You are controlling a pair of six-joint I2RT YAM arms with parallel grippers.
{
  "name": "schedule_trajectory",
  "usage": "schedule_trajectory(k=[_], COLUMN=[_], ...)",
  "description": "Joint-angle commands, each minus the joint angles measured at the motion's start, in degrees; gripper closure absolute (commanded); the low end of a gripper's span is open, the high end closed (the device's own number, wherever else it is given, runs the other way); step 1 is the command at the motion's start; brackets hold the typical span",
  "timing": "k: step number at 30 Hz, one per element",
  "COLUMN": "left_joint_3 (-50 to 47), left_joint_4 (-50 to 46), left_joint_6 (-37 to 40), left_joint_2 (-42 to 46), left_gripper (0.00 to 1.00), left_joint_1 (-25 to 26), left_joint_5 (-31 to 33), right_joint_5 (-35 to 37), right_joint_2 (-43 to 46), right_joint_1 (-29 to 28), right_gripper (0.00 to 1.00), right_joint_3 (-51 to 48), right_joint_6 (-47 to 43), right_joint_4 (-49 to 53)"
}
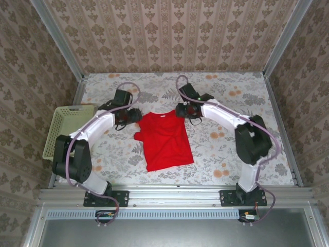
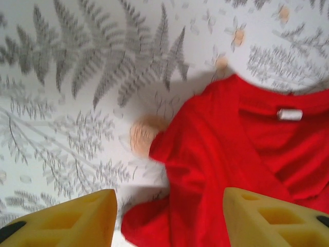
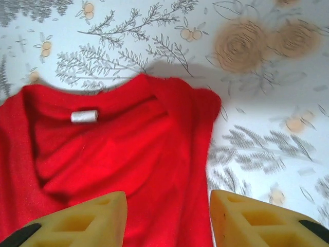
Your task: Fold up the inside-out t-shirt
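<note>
**Two tools open over the collar, and the pickup is where it could slip**

Both arms are up at the top edge of the t-shirt (image 1: 165, 140), which lies flat in the middle of the overhead frame, collar toward the top and hem toward the bottom. The white neck label (image 3: 84, 116) shows through the neck opening, on the inside of the back collar.

The left tool (image 2: 168, 208) stands wide, its yellow fingers (image 2: 77, 218) apart and holding nothing, with red cloth and floral worktop (image 1: 221, 98) showing in the gap. The right tool (image 3: 168, 208) is spread too, also empty, hanging over the shoulder at the shirt's right edge.

Now the worries. On the left, the sleeve (image 2: 154, 226) is bunched into a lump at the bottom of the frame. A pinch there would likely catch a loose wad, not a clean edge, and the fold would come out crooked. On the right, the shoulder looks doubled over, so closing on the top layer alone could peel it open. If one tool bites before the other, the shirt may drag askew. Go too deep, and the worktop's patterned covering might get nipped along with it.
</note>
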State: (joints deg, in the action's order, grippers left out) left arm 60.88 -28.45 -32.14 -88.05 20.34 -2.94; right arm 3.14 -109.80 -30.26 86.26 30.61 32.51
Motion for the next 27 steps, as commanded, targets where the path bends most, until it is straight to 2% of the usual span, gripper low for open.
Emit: schedule_trajectory(k=[1,7,13,16,21,22,23,27], left_joint_3=[-5.1,-7.9,-7.9,-7.0,-6.2,-6.6,-7.0,-9.1], left_joint_4=[1.2,5.4,10.3,12.6,14.9,15.8,16.7,19.8], left_joint_6=[-5.4,-8.6,-10.3,-10.5,-10.2,-10.0,-9.7,-8.8], left_joint_2=[1.6,-1.4,-5.9,-8.5,-8.5,-7.2,-5.5,2.2], left_gripper=[0.44,0.43,0.47,0.58,0.88,0.92,0.96,0.99], left_joint_1=[1.6,4.1,5.3,5.3,5.4,7.1,7.5,9.3], left_joint_5=[-0.9,-3.0,-6.9,-8.0,-9.1,-9.4,-9.4,-9.6], right_joint_5=[3.2,7.8,7.6,6.9,6.9,7.1,7.4,8.4], right_joint_2=[-7.3,-14.6,-17.6,-18.2,-17.8,-17.5,-17.0,-14.3], right_joint_1=[-0.2,-0.2,-0.2,-0.2,-0.2,-0.2,-0.2,0.0], right_gripper=[0.55,0.57,0.57,0.61,0.71,0.74,0.76,0.82], right_joint_3=[6.5,13.7,15.0,15.0,15.7,15.9,16.1,15.8], right_joint_6=[-5.5,-6.8,-6.8,-6.9,-7.2,-7.4,-7.6,-8.0], right_joint_4=[8.6,11.9,12.1,11.8,11.7,11.8,11.9,11.7])
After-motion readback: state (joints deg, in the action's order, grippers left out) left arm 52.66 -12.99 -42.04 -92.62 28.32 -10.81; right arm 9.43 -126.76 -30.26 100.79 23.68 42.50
